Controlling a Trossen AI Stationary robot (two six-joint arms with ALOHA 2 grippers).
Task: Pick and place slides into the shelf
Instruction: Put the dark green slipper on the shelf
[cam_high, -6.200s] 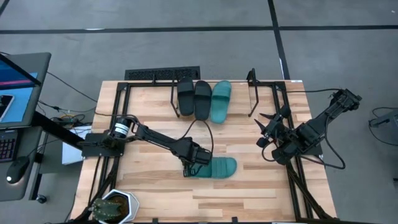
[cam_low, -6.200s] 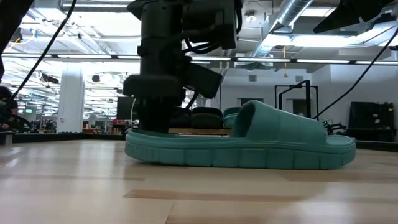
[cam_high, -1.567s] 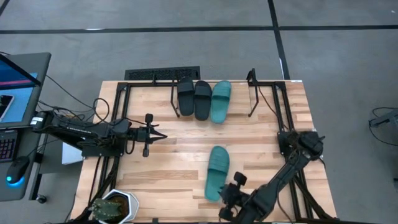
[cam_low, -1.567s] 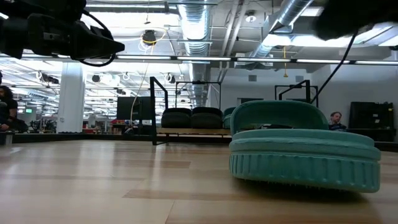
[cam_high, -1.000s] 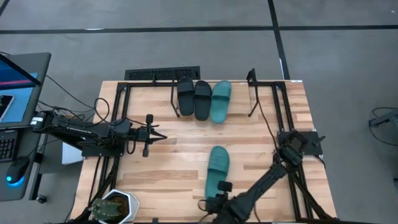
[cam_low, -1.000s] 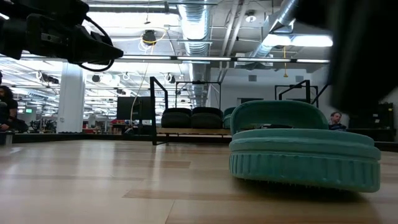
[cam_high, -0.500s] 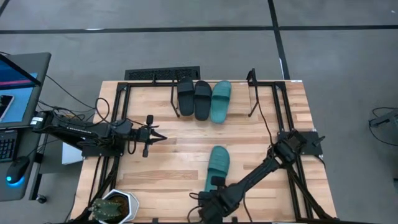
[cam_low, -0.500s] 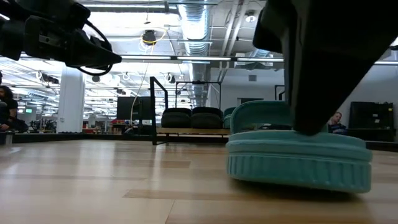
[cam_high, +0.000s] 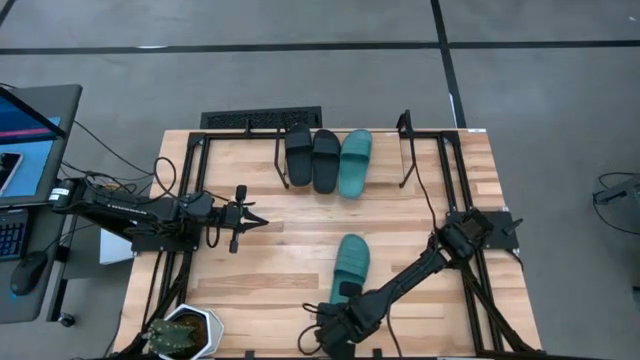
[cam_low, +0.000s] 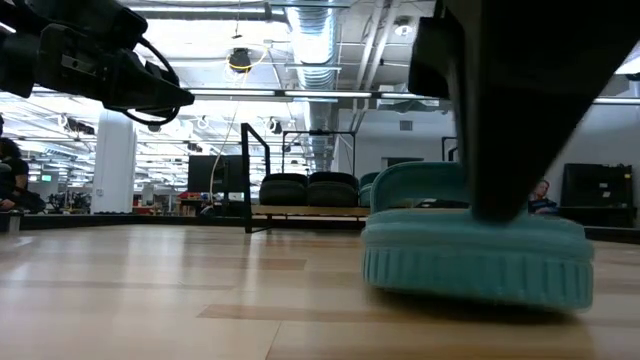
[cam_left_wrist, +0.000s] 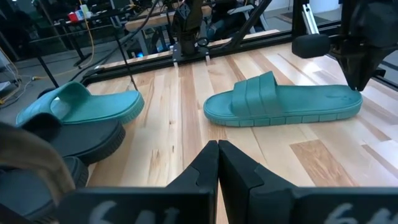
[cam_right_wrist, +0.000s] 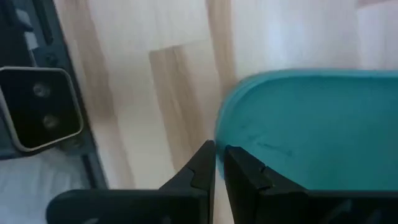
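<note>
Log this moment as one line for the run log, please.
shelf: two black slides, one teal slide in | fourth teal slide: on table | right end effector: at its heel, shut | left end effector: waiting at table's left, shut

I see open table between my left gripper and the loose teal slide; the shelf has 1 free slot beside 3 slides.

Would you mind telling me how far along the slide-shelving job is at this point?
Three of four look done: two black slides and one teal slide sit in the shelf. In hand: the right gripper is at the heel of the last teal slide, which lies on the table, its fingertips together at the rim. Left: carrying it to the shelf. The left gripper waits, shut, at the table's left.
</note>
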